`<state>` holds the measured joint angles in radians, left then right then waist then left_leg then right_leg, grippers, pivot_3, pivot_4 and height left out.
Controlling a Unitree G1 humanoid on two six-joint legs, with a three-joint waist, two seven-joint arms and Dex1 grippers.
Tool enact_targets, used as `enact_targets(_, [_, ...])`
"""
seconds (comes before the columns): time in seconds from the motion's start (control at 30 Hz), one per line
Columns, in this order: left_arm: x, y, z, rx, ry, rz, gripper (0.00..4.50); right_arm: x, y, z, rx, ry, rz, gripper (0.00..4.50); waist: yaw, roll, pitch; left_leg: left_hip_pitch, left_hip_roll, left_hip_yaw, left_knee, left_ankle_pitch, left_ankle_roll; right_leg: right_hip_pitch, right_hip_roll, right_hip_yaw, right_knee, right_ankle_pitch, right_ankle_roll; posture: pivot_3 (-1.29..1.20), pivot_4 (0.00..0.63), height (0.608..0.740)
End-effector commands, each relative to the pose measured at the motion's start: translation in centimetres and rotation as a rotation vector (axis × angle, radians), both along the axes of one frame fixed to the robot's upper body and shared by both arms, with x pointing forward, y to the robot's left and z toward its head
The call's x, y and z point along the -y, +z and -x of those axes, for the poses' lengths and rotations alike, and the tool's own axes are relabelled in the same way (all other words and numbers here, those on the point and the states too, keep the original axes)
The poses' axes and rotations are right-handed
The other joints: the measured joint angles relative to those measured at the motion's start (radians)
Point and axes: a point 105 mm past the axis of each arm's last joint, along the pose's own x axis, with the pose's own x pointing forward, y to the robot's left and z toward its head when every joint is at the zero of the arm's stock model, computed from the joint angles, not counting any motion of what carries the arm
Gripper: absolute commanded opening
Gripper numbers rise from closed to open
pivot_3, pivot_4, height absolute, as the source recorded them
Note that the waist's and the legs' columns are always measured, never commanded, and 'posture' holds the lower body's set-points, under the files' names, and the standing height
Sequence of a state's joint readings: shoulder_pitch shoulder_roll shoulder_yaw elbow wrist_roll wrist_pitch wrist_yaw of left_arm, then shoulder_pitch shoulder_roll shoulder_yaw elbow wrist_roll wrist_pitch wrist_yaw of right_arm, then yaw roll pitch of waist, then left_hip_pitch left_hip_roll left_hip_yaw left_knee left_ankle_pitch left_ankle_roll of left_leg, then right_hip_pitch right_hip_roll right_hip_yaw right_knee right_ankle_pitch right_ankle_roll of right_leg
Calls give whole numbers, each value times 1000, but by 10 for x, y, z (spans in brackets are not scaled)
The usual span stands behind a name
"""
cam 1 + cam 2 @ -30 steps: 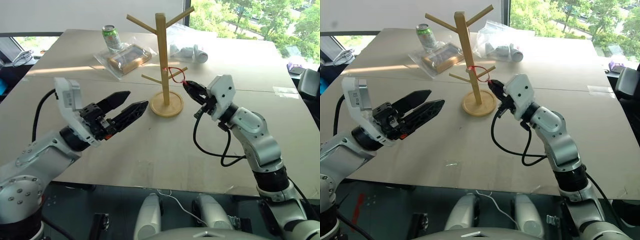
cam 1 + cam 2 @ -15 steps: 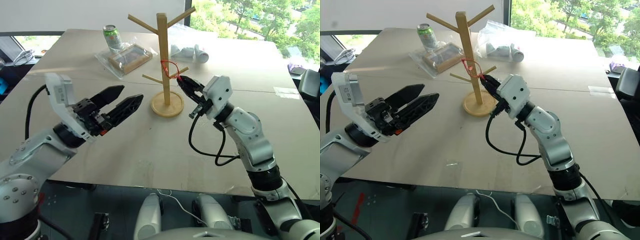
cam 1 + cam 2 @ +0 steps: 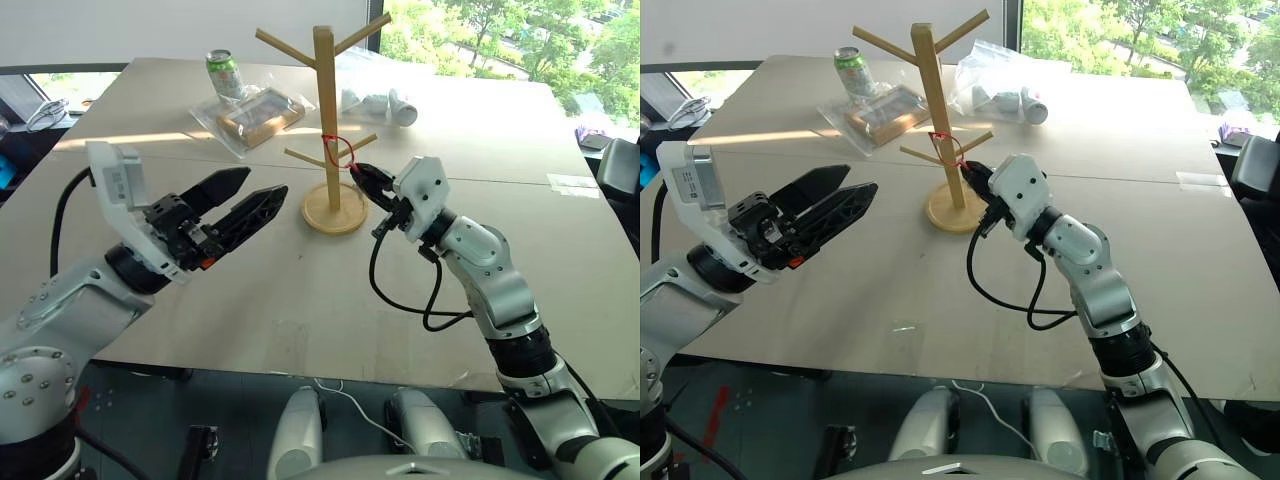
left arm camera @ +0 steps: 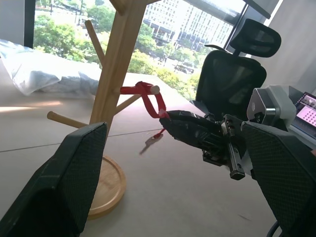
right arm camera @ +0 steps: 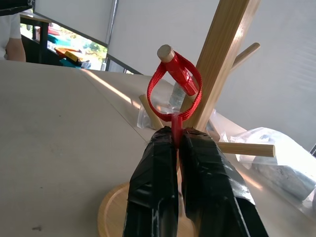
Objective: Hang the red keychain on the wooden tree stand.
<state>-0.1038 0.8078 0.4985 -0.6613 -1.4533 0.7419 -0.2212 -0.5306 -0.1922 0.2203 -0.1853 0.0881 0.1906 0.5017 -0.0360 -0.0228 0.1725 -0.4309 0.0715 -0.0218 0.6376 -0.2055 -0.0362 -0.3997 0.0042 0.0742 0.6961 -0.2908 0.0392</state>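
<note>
At frame centre, the right gripper (image 5: 177,148) is clamped on the red keychain (image 5: 176,89), whose loop already encircles a lower peg of the wooden tree stand (image 3: 326,110), while the splayed, empty left gripper (image 3: 242,198) hangs farther off at left.

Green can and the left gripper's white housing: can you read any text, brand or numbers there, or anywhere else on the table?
Green can: has markings, too small to read.
White housing label on the left gripper: faint print, too blurred to read.
Clear bags and packaged tray: no legible text.
Wooden tree stand, red keychain, right gripper: no text.
</note>
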Motion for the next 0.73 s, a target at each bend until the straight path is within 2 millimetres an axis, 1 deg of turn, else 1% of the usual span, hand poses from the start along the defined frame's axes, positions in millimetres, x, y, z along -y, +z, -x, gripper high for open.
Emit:
enact_targets(0.03, [3,8,6,48,-7,-16,4500,-2,10,1,21,9,-13,22,0,0,0,0,0,0,0,0,0,0,0,0,0,0,0,0,150,740])
enact_targets(0.07, [3,8,5,50,-4,-18,4500,-1,8,-1,3,6,-18,22,0,0,0,0,0,0,0,0,0,0,0,0,0,0,0,0,150,740])
enact_targets(0.1, [2,9,4,52,-1,-19,4500,0,7,-2,-8,6,-20,793,0,0,0,0,0,0,0,0,0,0,0,0,0,0,0,0,150,740])
enact_targets(0.17, [2,9,4,54,0,-19,4500,2,6,-3,-19,8,-19,1575,0,0,0,0,0,0,0,0,0,0,0,0,0,0,0,0,150,740])
enact_targets(0.23, [1,8,3,50,2,-26,4500,5,3,-2,-37,21,-6,2505,0,0,0,0,0,0,0,0,0,0,0,0,0,0,0,0,150,740])
enact_targets(0.3, [-3,3,-1,18,24,-68,4500,13,-1,-1,-70,36,10,3472,0,0,0,0,0,0,0,0,0,0,0,0,0,0,0,0,150,740])
enact_targets(0.37, [-9,-1,-6,-13,48,-113,4500,25,-3,0,-96,49,39,4393,2,0,0,0,0,0,0,0,0,0,0,0,0,0,0,0,150,740])
enact_targets(0.4, [-12,-1,-8,-21,58,-143,4500,32,-2,1,-113,59,57,4457,3,0,0,0,0,0,0,0,0,0,0,0,0,0,0,0,150,740])
enact_targets(0.5, [-23,0,-10,-29,59,-239,4500,54,5,2,-185,83,103,4457,3,0,1,0,0,0,0,0,0,0,0,0,-1,0,0,0,150,740])
enact_targets(0.53, [-27,0,-11,-34,58,-266,4500,58,8,4,-230,111,106,4457,3,0,1,0,0,0,0,0,0,0,0,0,-1,0,0,0,150,740])
enact_targets(0.63, [-37,-3,-15,-47,36,-340,4500,68,24,15,-311,185,102,4457,-3,2,1,0,0,1,-1,0,0,0,0,0,-1,0,0,0,150,740])
enact_targets(0.73, [-45,-4,-22,-36,24,-413,4500,74,35,20,-340,202,107,4457,-6,2,2,1,0,1,-2,0,0,-1,1,0,-1,0,-1,0,150,740])
